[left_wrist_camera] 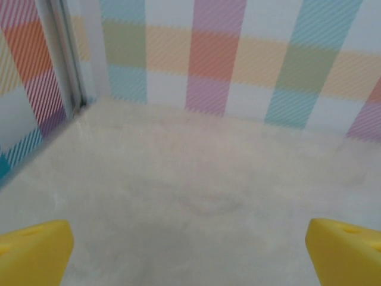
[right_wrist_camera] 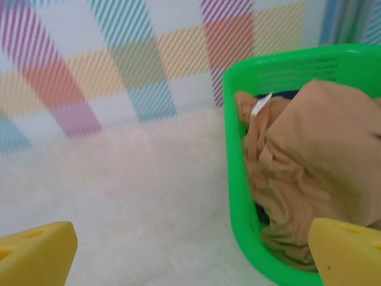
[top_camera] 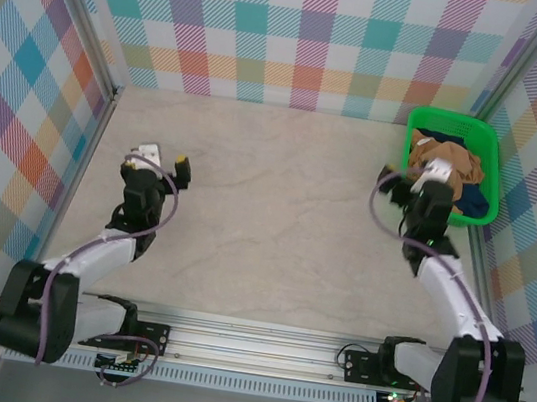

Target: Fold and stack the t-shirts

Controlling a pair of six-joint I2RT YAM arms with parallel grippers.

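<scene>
Pale marbled tabletop (top_camera: 277, 212); pastel plaid walls (top_camera: 305, 25) on three sides; even light.

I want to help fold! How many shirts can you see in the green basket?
2: a tan-orange shirt on top, a dark navy shirt under it, both in the green basket. More may hide beneath.

Tan-orange t-shirt (top_camera: 466, 166) bunched over navy t-shirt (top_camera: 473, 199) in green basket (top_camera: 455, 116), counter (top_camera: 275, 222) far-right. Right tool (top_camera: 422, 175) spread wide at basket's left rim. Left tool (top_camera: 156, 160) spread wide over bare counter.
</scene>
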